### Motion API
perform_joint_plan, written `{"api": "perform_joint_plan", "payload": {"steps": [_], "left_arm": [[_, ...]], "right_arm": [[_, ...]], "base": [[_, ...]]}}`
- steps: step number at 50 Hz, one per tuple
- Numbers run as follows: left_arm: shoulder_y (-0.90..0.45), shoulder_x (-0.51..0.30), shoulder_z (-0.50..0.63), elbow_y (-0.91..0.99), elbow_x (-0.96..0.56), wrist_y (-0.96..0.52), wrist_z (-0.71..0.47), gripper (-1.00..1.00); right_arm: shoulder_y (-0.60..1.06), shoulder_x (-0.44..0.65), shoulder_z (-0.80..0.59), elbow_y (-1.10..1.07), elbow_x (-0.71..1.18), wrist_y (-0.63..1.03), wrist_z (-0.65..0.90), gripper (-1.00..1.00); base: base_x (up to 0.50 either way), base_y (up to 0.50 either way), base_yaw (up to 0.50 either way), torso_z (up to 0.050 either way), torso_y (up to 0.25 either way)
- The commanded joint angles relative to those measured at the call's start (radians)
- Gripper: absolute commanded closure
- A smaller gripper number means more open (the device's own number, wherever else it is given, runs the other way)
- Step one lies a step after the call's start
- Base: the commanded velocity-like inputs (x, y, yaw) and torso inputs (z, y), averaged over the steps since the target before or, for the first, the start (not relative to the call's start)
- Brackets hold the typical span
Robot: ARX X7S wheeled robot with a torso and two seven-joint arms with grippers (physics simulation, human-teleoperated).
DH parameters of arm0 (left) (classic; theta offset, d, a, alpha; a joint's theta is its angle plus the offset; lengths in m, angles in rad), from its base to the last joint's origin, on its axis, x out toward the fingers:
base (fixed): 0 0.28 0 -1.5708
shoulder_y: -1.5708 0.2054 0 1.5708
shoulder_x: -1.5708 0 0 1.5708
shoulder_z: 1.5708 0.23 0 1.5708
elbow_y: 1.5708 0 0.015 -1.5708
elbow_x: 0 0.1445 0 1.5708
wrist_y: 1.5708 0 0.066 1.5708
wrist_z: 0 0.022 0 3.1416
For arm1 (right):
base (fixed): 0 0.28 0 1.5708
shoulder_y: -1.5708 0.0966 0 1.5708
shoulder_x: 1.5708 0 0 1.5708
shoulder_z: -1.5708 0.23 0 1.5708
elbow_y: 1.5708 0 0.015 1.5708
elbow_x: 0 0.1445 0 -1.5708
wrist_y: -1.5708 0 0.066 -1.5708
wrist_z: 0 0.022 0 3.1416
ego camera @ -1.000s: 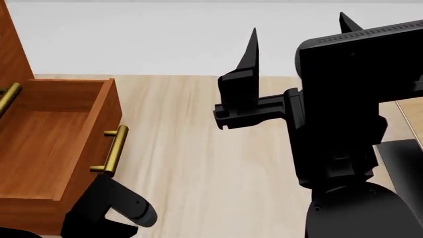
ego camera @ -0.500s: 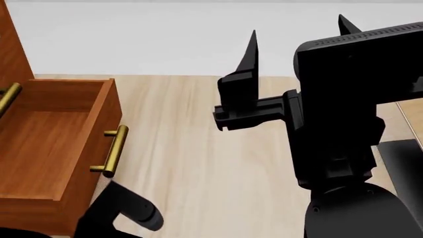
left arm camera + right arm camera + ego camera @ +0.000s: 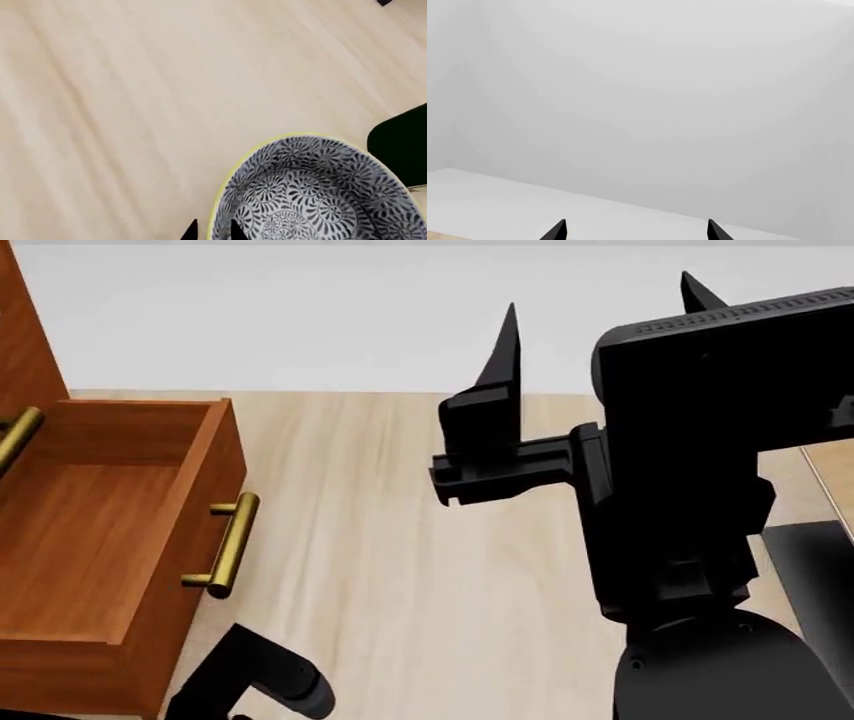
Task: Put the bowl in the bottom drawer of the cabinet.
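Left gripper [image 3: 212, 231] pinched on the unlabelled bowl [image 3: 313, 192] rim; right gripper [image 3: 636, 231] spread wide, empty.

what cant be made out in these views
- bowl: lower part cut by the left wrist view's edge; absent from head view.
- left end effector: only fingertips show, pinching the bowl rim.
- bottom drawer: left part cut off in head view.
- right end effector: only tips show.

Bowl [image 3: 313, 192] cut off by picture edge. Bottom drawer [image 3: 114, 540] cut off too. Left gripper [image 3: 212, 231] mostly out of sight.
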Motion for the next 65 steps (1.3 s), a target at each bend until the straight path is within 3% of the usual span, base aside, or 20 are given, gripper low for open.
{"api": "perform_joint_plan", "payload": {"steps": [1,50,58,65], "left_arm": [[0.004,0.000,-0.005,-0.017,-0.002,0.013,0.004,1.00],[0.003,-0.052,-0.179,0.226,-0.204,-0.019,-0.209,1.00],[0.012,-0.065,-0.184,0.251,-0.165,0.027,-0.208,1.00],[-0.030,-0.067,-0.223,0.280,-0.217,0.001,-0.281,1.00]], "right_arm": [[-0.001,0.001,-0.002,0.004,0.004,-0.006,0.004,-1.00],[0.003,0.014,0.019,-0.014,0.036,0.006,0.020,-1.00],[0.004,0.015,0.022,-0.014,0.042,0.007,0.022,-1.00],[0.007,0.016,0.025,-0.016,0.048,0.010,0.023,-1.00]], "base": [[0.00,0.00,0.00,0.000,0.000],[0.00,0.00,0.00,0.000,0.000],[0.00,0.00,0.00,0.000,0.000],[0.00,0.00,0.00,0.000,0.001]]}}
